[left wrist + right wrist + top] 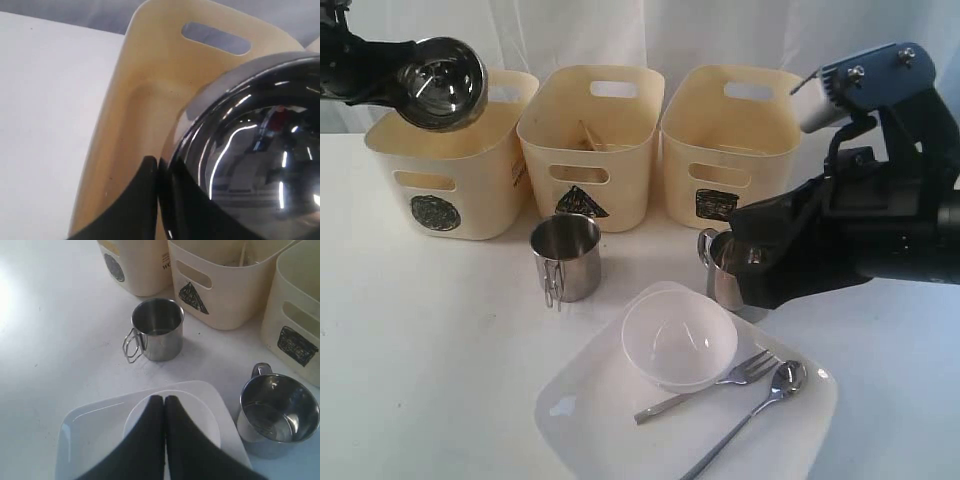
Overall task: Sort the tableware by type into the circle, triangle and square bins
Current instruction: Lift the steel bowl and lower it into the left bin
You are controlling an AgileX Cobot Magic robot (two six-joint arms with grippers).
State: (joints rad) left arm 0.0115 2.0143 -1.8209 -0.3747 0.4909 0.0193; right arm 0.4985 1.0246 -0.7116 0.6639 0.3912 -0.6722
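Observation:
My left gripper (400,85) is shut on the rim of the steel bowl (442,80), holding it tilted above the circle bin (450,170). The left wrist view shows the fingers (150,172) pinching the bowl (260,140) over that bin (150,75). My right gripper (164,400) is shut on nothing and hangs above the clear plastic bowl (678,340) on the white plate (610,430). A fork (715,385) and a spoon (760,400) lie on the plate. One steel mug (565,257) stands in front of the triangle bin (590,140). The other mug (720,270) is partly hidden by my right arm. Chopsticks (592,135) rest in the triangle bin. No knife shows.
The square bin (730,140) stands at the right end of the bin row. The three bins sit side by side at the back of the white table (420,350). My bulky right arm (880,210) hangs over the table's right side.

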